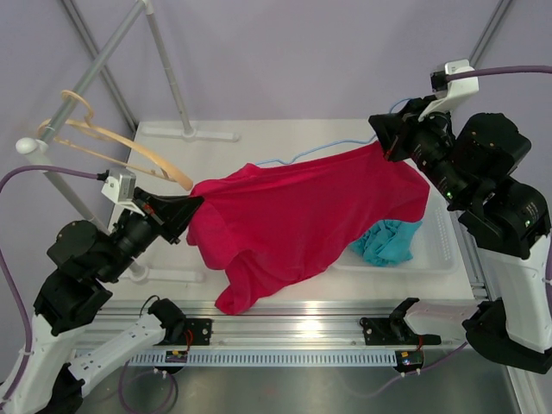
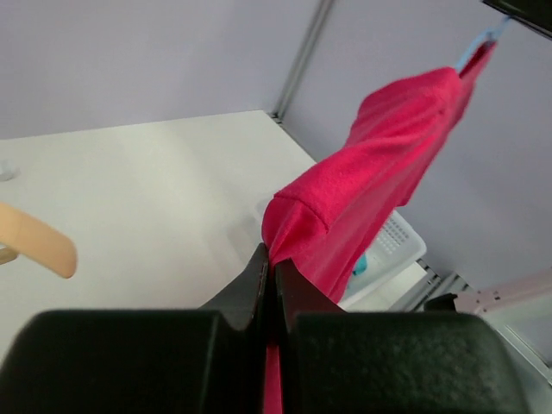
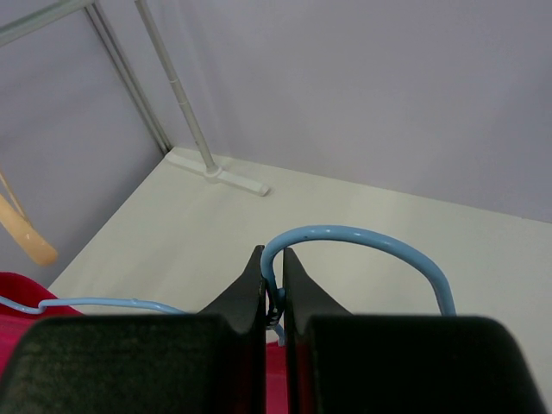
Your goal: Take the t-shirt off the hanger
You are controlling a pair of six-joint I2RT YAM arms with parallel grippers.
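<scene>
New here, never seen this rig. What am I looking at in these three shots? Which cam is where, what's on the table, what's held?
Two robot arms are bolted at the near edge of a white table. The wide picture comes from a fixed camera above and behind them. The other two come from a camera on each wrist, looking along that arm's own jaws.

The left arm has its jaws shut on an edge of the red t-shirt. The right arm has its jaws shut on the hook of the blue wire hanger, from which the shirt drapes.

On the table sits a white tray holding a teal cloth. At the left, a wooden hanger hangs on a metal rack.
</scene>
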